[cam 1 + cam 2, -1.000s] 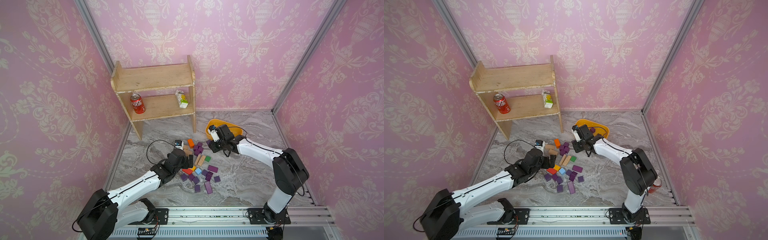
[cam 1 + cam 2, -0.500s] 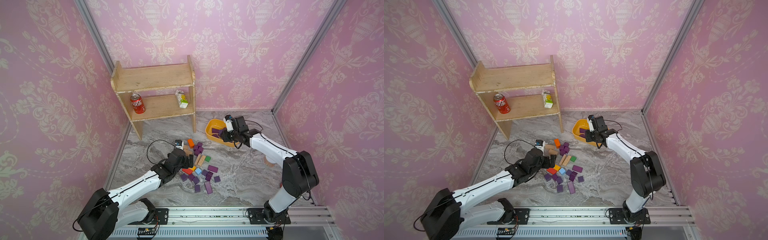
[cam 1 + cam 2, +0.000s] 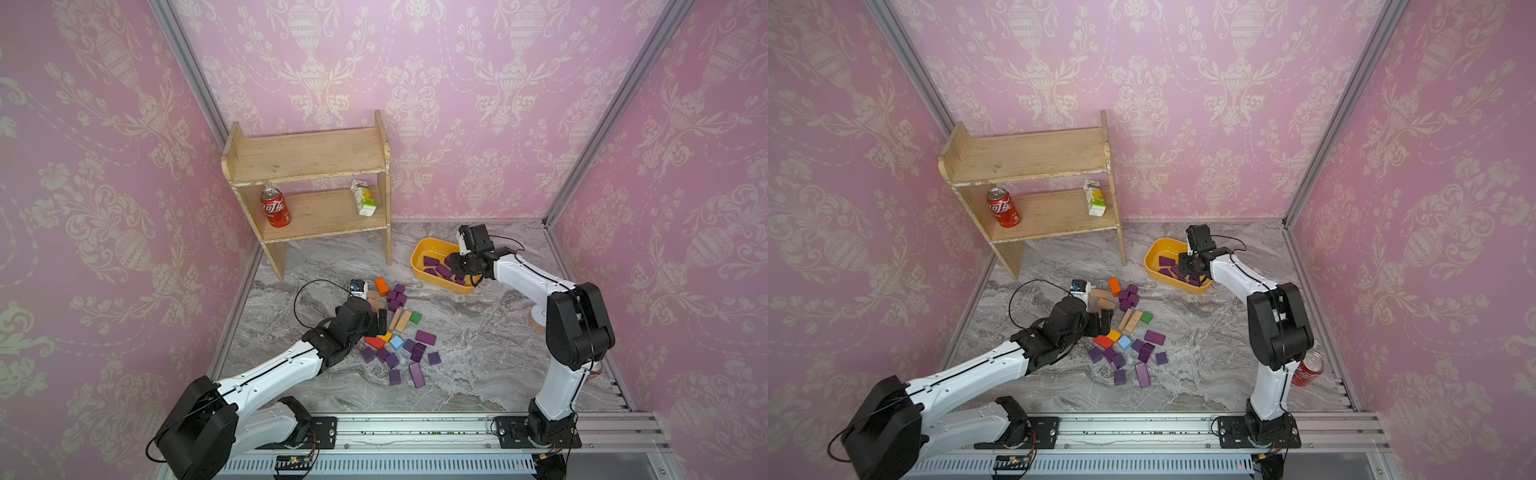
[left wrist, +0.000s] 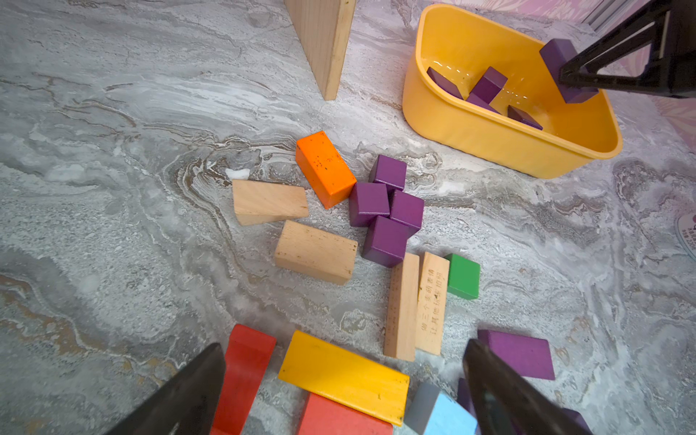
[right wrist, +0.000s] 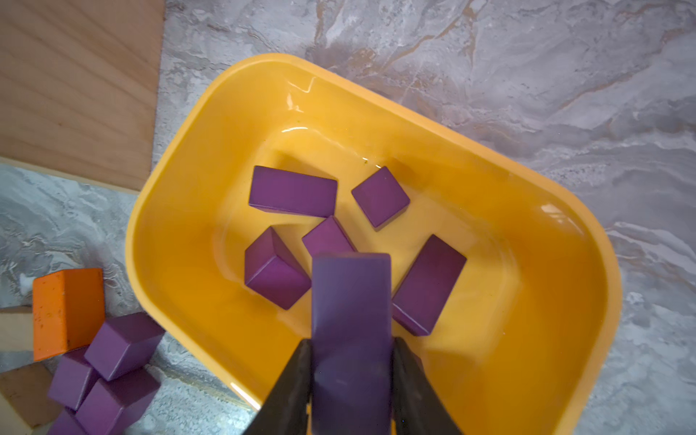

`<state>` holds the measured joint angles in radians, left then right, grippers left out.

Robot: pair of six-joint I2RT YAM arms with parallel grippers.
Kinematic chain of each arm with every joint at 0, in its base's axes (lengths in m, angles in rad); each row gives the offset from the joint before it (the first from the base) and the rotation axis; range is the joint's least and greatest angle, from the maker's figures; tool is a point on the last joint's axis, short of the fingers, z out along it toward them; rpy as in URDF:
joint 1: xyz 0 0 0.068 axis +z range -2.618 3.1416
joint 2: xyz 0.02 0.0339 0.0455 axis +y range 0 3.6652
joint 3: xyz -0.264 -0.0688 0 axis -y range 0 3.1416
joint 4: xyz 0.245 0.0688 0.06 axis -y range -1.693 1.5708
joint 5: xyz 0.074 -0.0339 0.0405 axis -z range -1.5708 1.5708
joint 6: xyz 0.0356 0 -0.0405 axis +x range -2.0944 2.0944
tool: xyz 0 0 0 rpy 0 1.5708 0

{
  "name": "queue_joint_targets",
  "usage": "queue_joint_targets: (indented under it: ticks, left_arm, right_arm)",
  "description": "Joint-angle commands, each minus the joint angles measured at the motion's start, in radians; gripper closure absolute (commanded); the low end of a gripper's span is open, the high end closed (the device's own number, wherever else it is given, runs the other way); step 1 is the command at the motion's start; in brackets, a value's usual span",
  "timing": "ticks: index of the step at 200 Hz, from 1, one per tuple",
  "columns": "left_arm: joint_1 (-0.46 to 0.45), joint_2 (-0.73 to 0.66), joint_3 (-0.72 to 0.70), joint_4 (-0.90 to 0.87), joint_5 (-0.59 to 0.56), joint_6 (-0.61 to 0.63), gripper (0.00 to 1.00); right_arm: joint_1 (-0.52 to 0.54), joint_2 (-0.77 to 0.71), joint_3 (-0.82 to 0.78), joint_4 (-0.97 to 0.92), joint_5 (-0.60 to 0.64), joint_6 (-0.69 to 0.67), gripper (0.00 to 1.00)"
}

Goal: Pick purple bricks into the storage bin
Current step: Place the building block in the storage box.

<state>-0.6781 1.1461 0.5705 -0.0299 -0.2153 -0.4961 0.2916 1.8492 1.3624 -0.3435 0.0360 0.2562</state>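
Observation:
My right gripper hangs over the yellow storage bin, shut on a long purple brick that points down into it. Several purple bricks lie on the bin floor. In both top views the right gripper is above the bin. More purple bricks lie on the marble: a tight cluster of cubes and a loose spread. My left gripper stands open and empty, low over the mixed pile.
Orange, yellow, green, red and tan blocks lie among the purple ones. The wooden shelf holds a cola can and a carton. Its leg stands near the bin. A red can sits behind the right arm.
The right arm has swung from the brick pile to above the bin, carrying the purple brick. The left arm has stayed in place, open.

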Motion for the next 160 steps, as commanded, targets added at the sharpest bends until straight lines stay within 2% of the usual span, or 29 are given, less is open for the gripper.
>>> queue_joint_targets:
  ticks: [1, 13, 26, 74, 106, 160]
  left_arm:
    - [0.002, -0.013, 0.009, -0.008, -0.007, 0.004, 0.01]
    - [0.002, -0.011, 0.016, -0.01, -0.003, 0.006, 0.01]
    - [0.003, -0.009, 0.019, -0.013, -0.002, 0.01, 0.01]
    - [0.002, 0.039, 0.045, 0.007, 0.026, 0.013, 0.01]
    - [0.003, 0.111, 0.105, 0.001, 0.061, 0.032, 0.01]
    - [0.002, 0.258, 0.229, 0.001, 0.118, 0.042, 0.01]
  right_arm:
    - [-0.008, 0.005, 0.029, -0.034, 0.063, 0.034, 0.49]
    - [-0.009, -0.004, 0.021, -0.032, 0.068, 0.037, 0.36]
    - [-0.009, -0.025, 0.003, -0.02, 0.061, 0.036, 0.31]
    - [0.002, -0.169, -0.079, -0.009, 0.031, 0.022, 0.31]
    - [0.03, -0.304, -0.179, 0.014, -0.066, 0.023, 0.31]
    - [0.052, -0.502, -0.472, 0.094, -0.199, 0.031, 0.31]
